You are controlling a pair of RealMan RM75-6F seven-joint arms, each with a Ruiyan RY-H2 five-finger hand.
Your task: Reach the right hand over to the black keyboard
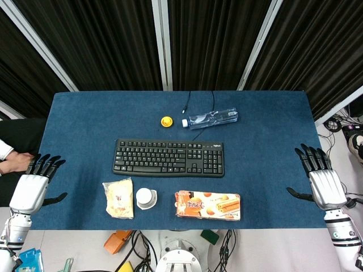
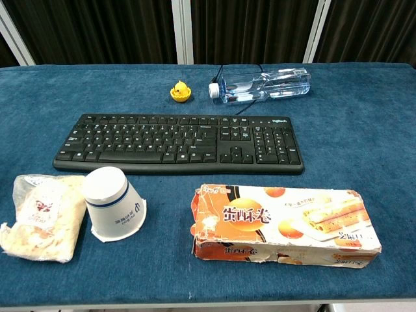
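A black keyboard (image 1: 169,158) (image 2: 179,143) lies flat in the middle of the blue table (image 1: 272,124), its cable running toward the far edge. In the head view my right hand (image 1: 319,174) hovers at the table's right edge, fingers spread and pointing away, holding nothing, well to the right of the keyboard. At the left edge my left hand (image 1: 35,181) sits the same way, fingers apart and empty. Neither hand shows in the chest view.
A clear water bottle (image 1: 211,119) (image 2: 263,85) lies on its side behind the keyboard, beside a small yellow object (image 1: 167,121) (image 2: 181,91). In front lie a snack bag (image 1: 118,198) (image 2: 39,216), an upturned white cup (image 1: 146,198) (image 2: 116,204) and an orange biscuit box (image 1: 207,205) (image 2: 284,223).
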